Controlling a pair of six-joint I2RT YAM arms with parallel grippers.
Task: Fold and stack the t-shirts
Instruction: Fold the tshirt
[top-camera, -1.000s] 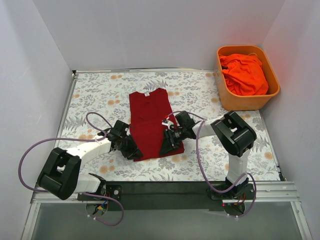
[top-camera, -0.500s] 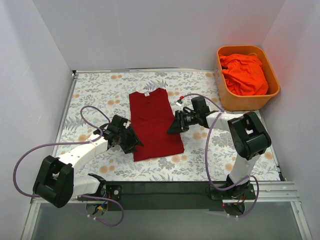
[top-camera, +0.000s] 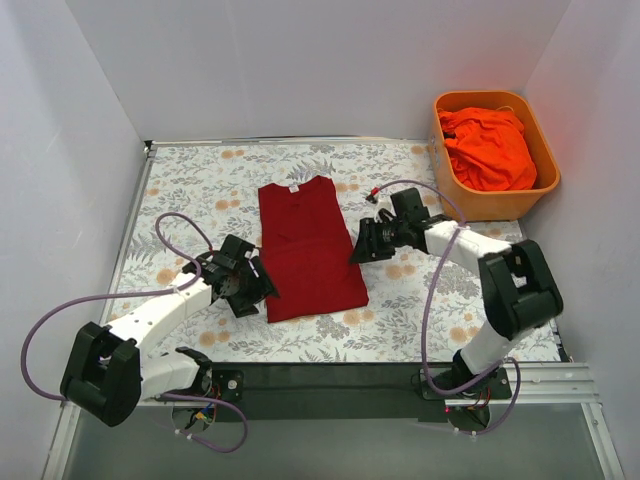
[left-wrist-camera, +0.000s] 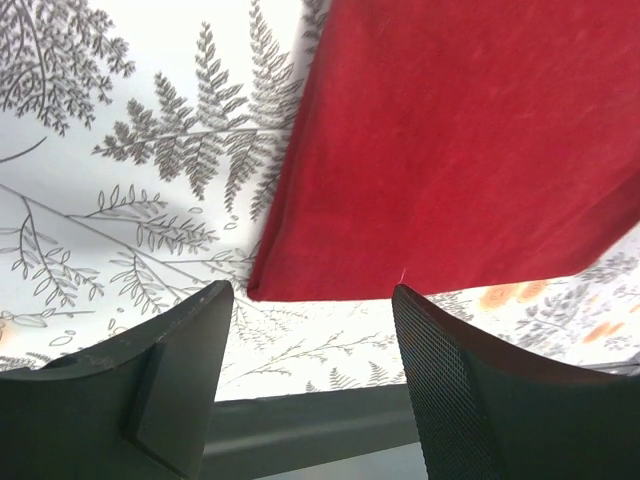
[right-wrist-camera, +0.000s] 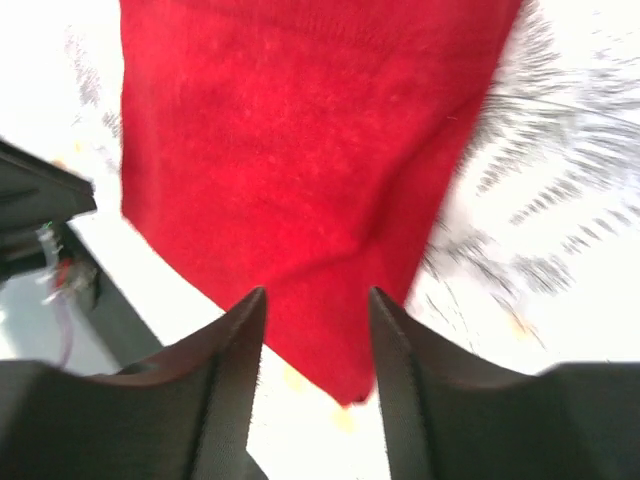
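The crimson t-shirt (top-camera: 308, 245) lies flat in the middle of the table (top-camera: 200, 190). It is folded in to a narrow strip, with the collar at the far end and the hem near. A second ago both my grippers were down on its near corners; now they have come off it and out to either side. I take that to mean the side folds are done and the near-to-far fold remains.

On the left, my left gripper (top-camera: 252, 283) sits just beside the shirt's near-left corner. Its fingers are spread wider than a moment ago, with nothing between them, and the wrist view shows the corner lying free just beyond the tips.

On the right, my right gripper (top-camera: 362, 247) stands just beside the shirt's right edge, about halfway along, fingers parted and empty. That wrist view is blurred, so I cannot say whether the tips brush the cloth.

Far right, the orange-red t-shirt (top-camera: 490, 147) is bunched in the orange tub (top-camera: 480, 205), not yet folded.

Count: two t-shirts, one tub, two grippers.
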